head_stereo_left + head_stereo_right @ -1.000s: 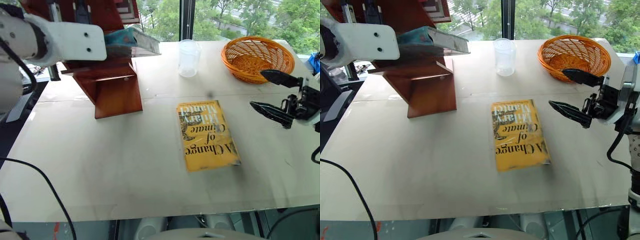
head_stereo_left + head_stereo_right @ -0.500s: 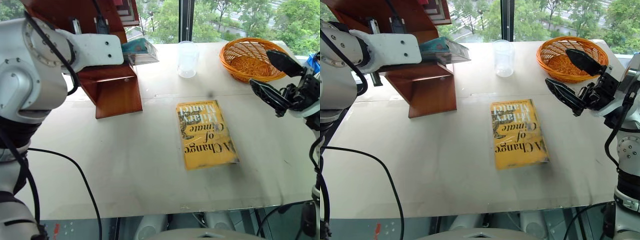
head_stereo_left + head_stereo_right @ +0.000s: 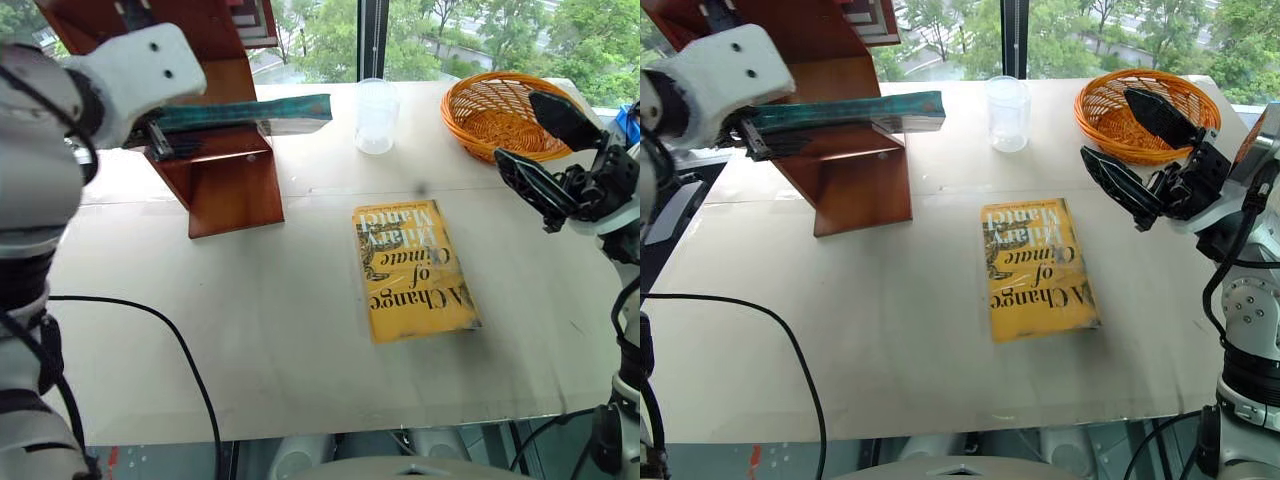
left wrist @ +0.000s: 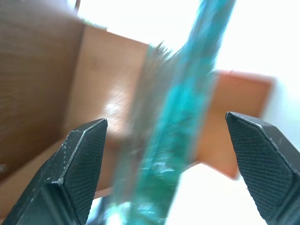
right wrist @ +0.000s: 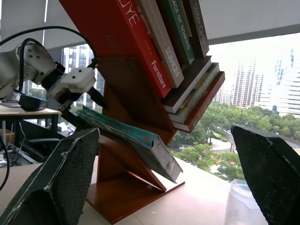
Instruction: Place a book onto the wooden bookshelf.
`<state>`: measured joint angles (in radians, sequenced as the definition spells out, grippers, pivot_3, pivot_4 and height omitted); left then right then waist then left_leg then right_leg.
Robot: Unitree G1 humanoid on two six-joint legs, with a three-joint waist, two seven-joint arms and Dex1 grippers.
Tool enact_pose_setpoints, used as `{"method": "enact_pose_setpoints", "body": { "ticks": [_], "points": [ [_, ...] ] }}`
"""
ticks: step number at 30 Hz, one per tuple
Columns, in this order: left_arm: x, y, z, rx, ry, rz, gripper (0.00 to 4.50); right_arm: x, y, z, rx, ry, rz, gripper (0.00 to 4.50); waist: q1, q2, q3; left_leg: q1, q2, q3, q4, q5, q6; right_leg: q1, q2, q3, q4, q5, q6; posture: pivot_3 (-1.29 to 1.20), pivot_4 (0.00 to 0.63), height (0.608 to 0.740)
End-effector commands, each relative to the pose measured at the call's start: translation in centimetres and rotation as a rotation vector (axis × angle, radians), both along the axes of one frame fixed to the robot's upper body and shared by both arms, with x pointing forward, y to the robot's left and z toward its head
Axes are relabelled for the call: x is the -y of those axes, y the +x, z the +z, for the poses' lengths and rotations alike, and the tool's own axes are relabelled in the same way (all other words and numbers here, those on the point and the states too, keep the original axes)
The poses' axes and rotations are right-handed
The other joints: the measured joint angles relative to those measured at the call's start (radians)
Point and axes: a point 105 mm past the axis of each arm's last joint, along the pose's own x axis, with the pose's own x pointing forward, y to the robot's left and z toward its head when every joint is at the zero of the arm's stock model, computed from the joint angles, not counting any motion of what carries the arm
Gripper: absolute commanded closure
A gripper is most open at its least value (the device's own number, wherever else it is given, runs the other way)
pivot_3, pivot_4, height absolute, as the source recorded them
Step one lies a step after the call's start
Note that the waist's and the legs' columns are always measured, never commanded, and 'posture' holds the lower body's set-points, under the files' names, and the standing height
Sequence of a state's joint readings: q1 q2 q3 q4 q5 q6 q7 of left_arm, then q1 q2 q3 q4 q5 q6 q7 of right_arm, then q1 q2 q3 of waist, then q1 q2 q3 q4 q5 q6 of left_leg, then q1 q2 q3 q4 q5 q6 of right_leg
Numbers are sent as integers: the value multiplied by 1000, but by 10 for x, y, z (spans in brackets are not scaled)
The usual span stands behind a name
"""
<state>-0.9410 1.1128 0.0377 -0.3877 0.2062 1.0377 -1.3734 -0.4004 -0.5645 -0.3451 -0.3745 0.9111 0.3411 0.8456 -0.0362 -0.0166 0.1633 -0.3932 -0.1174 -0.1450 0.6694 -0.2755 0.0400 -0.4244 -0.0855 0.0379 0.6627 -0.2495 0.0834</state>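
Left wrist view: left gripper (image 4: 166, 145) fingers splayed around the book (image 4: 180, 126).

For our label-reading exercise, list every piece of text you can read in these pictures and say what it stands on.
"A Change of Climate", "Hilary Mantel": flat yellow paperback book on the table.
"Furniture": red book spine on the reddish-brown wooden bookshelf.
"Sister Carrie": dark spine, partly legible.
Green spine: too unclear to read.
Teal-green book: no lettering readable.
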Motion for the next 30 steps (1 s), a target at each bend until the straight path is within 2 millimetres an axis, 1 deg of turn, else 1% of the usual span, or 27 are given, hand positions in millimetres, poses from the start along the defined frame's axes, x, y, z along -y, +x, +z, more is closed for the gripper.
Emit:
{"method": "enact_pose_setpoints", "body": {
  "ticks": [1,4,6,7,9,11,12,13,14,16,17,20,21,23,26,28,30],
  "points": [
    [17,-46,5,-71,-285,-199,237,-2,-7,7,29,-11,40,0,0,0,0,-1,0,0,0,0,0,-1,0,0,0,0,0,0,150,740],
    [35,-82,-15,-209,-414,-379,237,-4,-9,7,24,-22,71,0,-3,0,0,-1,0,0,0,0,0,-1,0,-1,0,0,0,0,150,740],
    [42,-93,-38,-286,-484,-433,237,-4,-9,7,22,-24,79,0,-2,3,-2,0,0,-1,0,0,0,0,0,-1,0,0,0,0,150,740],
    [46,-95,-49,-284,-500,-455,237,-4,-9,7,21,-26,81,0,-1,3,-2,1,0,0,0,0,0,1,0,-1,0,0,0,0,150,740],
    [53,-91,-66,-256,-603,-466,237,-4,-9,7,20,-31,85,0,1,3,-2,2,0,-1,1,0,0,2,-2,-1,1,0,0,0,150,740],
    [57,-85,-72,-202,-681,-456,237,-4,-10,7,20,-33,86,0,8,0,-1,5,1,-2,2,0,0,7,-2,-2,0,1,-1,0,150,740],
    [59,-76,-76,-141,-736,-427,237,-4,-10,7,19,-37,82,0,12,-2,-1,7,1,-2,2,0,0,8,-2,-2,1,1,-1,0,150,740],
    [63,-69,-86,-143,-773,-401,237,-4,-11,7,16,-41,76,0,21,-1,-2,7,2,-2,2,0,0,9,-2,-3,0,2,-3,0,150,740],
    [67,-62,-96,-133,-797,-381,237,-3,-11,5,11,-50,64,0,22,0,-2,11,1,-1,1,0,-1,13,-2,-2,-1,3,-3,0,150,740],
    [70,-53,-105,-86,-830,-358,237,-2,-12,3,5,-66,45,0,26,0,-2,13,1,0,0,0,-1,14,-2,0,-1,3,-2,0,150,740],
    [67,-48,-112,-72,-824,-329,237,0,-13,0,-3,-77,34,0,28,0,-2,13,1,0,0,0,-1,14,-2,0,-1,3,-2,0,150,740],
    [51,-45,-154,-107,-787,-232,237,21,-14,-21,-78,-155,-67,0,32,0,-2,12,2,1,0,0,-1,12,-2,1,-1,3,-3,0,150,740],
    [42,-48,-168,-136,-774,-202,237,30,-16,-28,-106,-175,-100,0,36,2,-4,11,2,1,-1,0,-1,12,-2,1,-2,3,-3,0,150,740],
    [25,-55,-190,-176,-752,-154,237,48,-21,-41,-165,-231,-168,0,36,2,-3,12,2,2,-3,0,0,11,-2,3,-4,2,-3,0,150,740],
    [1,-62,-209,-209,-744,-84,237,78,-31,-67,-292,-330,-270,0,51,2,-3,12,2,2,-3,0,0,12,-2,2,-5,2,-3,0,150,740],
    [-9,-65,-216,-227,-728,-75,237,101,-41,-88,-400,-410,-340,0,61,4,-4,12,2,2,-3,-1,1,13,-3,2,-5,2,-3,0,150,740],
    [-14,-62,-220,-248,-720,-79,237,125,-50,-106,-512,-468,-413,0,68,4,-5,12,2,1,-3,-4,5,13,-3,2,-5,2,-3,0,150,740]
  ]
}}
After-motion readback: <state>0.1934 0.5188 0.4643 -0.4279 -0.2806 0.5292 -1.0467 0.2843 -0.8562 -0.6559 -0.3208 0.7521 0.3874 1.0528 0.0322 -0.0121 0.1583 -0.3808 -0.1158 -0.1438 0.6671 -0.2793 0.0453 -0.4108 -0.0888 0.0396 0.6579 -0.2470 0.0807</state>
